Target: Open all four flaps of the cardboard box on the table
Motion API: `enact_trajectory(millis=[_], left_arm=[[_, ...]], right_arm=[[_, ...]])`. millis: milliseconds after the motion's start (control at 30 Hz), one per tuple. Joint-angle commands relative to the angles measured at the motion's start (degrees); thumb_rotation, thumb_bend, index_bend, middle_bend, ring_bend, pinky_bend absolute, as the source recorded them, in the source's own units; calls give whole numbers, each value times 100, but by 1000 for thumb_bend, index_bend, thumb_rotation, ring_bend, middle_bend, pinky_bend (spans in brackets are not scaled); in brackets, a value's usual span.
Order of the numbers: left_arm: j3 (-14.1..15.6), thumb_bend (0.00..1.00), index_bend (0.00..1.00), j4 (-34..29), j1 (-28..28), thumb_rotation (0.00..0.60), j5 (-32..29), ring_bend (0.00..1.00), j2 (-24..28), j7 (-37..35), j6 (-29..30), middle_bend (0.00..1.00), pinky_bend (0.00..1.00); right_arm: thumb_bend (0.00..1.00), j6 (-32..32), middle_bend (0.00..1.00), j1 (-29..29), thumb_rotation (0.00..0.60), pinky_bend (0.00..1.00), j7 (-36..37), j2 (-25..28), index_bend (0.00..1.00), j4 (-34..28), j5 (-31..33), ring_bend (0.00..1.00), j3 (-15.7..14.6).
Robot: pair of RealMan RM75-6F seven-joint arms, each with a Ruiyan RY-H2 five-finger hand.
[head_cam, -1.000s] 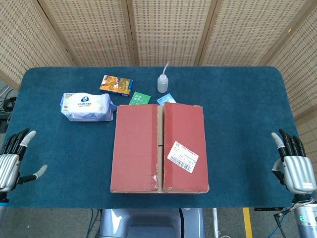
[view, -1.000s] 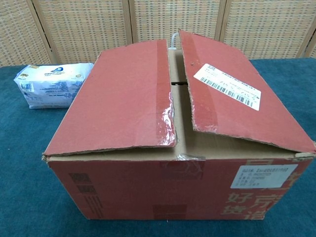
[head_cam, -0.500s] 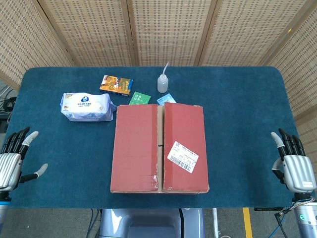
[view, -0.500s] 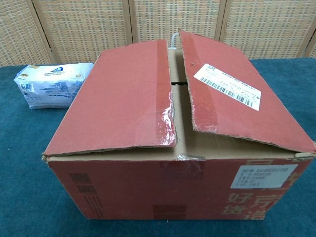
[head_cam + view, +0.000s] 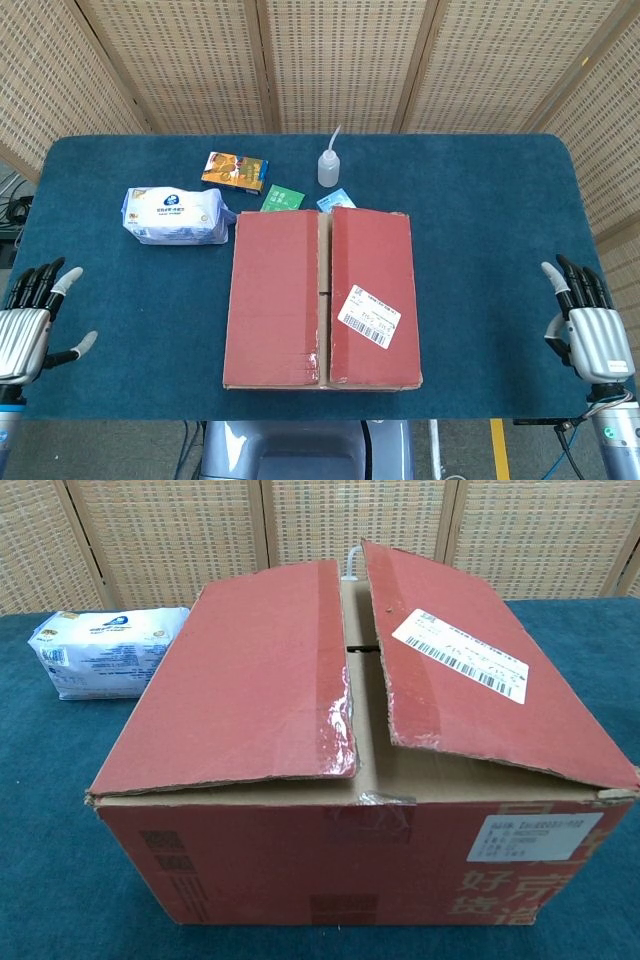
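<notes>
box: the cardboard box (image 5: 321, 298) sits mid-table, near the front edge, two top flaps nearly shut | left hand (image 5: 27, 325): far left of box, fingers spread, holding nothing | right hand (image 5: 587, 328): far right, fingers straight, holding nothing

Robot lab, blue-felt table (image 5: 480, 230), wicker screens (image 5: 330, 60), squeeze bottle (image 5: 329, 165)

Box (image 5: 350, 780) interior under closed flaps
</notes>
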Motion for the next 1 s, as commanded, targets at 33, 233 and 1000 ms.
enact_trajectory(millis=[33, 233, 1000], left_arm=[[2, 266, 113, -16, -5, 522, -9, 0, -15, 42, -2, 0, 0], [38, 266, 113, -48, -40, 522, -18, 0, -1, 126, -97, 0, 0], [-15, 268, 113, -265, -301, 522, -246, 0, 11, 535, -446, 0, 0]], right_arm=[[981, -60, 0, 79, 600, 0, 95, 1, 6, 31, -74, 0, 14], [1000, -329, 0, 387, 600, 0, 516, 44, 29, 12, -327, 0, 64], [1000, -1996, 191, 2424, 600, 0, 1638, -35, 226, -578, -1149, 0, 424]])
